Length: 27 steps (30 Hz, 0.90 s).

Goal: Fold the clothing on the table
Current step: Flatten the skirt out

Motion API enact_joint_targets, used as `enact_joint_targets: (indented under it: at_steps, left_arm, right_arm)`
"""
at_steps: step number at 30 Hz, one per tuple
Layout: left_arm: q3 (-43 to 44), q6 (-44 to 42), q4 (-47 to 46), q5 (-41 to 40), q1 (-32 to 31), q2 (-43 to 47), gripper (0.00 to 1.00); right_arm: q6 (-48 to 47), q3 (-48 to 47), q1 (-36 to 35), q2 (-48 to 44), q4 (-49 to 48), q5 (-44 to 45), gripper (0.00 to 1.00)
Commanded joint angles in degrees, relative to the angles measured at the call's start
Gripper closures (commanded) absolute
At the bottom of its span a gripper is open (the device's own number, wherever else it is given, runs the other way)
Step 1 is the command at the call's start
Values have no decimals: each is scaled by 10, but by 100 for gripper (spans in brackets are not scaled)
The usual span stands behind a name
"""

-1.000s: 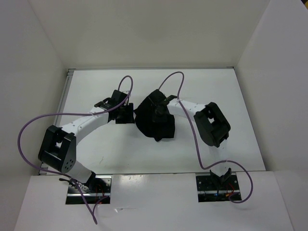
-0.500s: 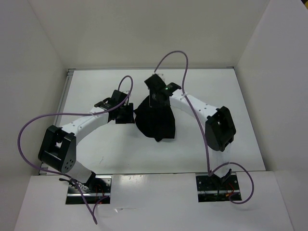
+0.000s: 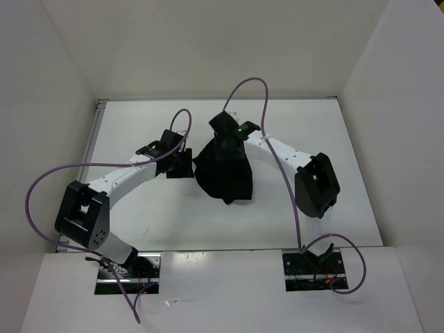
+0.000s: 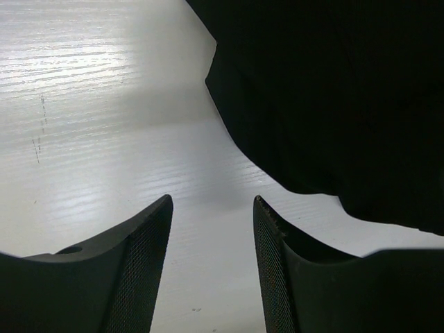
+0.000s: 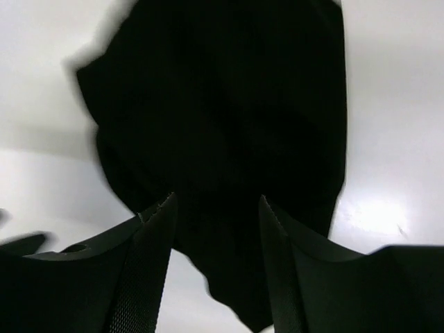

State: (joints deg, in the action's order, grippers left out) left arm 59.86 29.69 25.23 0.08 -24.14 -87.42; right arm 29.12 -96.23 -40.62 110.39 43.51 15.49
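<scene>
The black clothing (image 3: 225, 177) lies bunched in a rough wedge at the middle of the white table (image 3: 132, 125). My right gripper (image 3: 227, 142) hovers over the garment's far edge. In the right wrist view its jaws (image 5: 216, 205) stand open, with the dark cloth (image 5: 222, 97) below and nothing pinched between them. My left gripper (image 3: 182, 165) sits just left of the clothing, open. In the left wrist view, bare table shows between its fingers (image 4: 212, 208) and the clothing's edge (image 4: 333, 97) lies ahead to the right.
White walls (image 3: 62, 83) close in the table on the left, back and right. Purple cables (image 3: 253, 87) loop above both arms. The right arm's elbow (image 3: 317, 184) hangs over the table's right side. Both arm bases (image 3: 128, 267) stand at the near edge.
My right gripper has risen above the garment's far edge, and its jaws have opened. The left arm has not moved.
</scene>
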Motion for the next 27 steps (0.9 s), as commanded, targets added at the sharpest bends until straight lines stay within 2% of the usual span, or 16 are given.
enact_joint_targets:
  at_steps: [1, 8, 13, 16, 17, 19, 23, 26, 27]
  left_arm:
    - [-2, -15, -7, -2, 3, 22, 42]
    - [-2, -15, -7, 9, 3, 16, 42]
    - [-2, -15, -7, 9, 3, 16, 42]
    - [-2, -15, -7, 9, 3, 16, 42]
    - [-2, -15, -7, 9, 3, 16, 42]
    - [-2, -15, -7, 9, 3, 16, 42]
    - [-2, -15, -7, 3, 3, 16, 42]
    - [4, -10, -7, -8, 3, 16, 42]
    - [4, -10, -2, -8, 3, 16, 42]
  right_arm:
    - [16, 59, -3, -26, 16, -21, 42]
    - [37, 144, -3, -32, -32, -75, 42]
    - [37, 155, -3, 0, -42, -96, 43]
    - [37, 162, -3, 7, -47, -103, 59]
    - [37, 162, -3, 7, -47, -97, 80]
    - [37, 156, -3, -5, -41, -83, 97]
    - [37, 106, -3, -53, 8, 7, 100]
    - [7, 20, -3, -55, 39, 44, 100]
    - [-3, -34, 4, -45, 40, 51, 100]
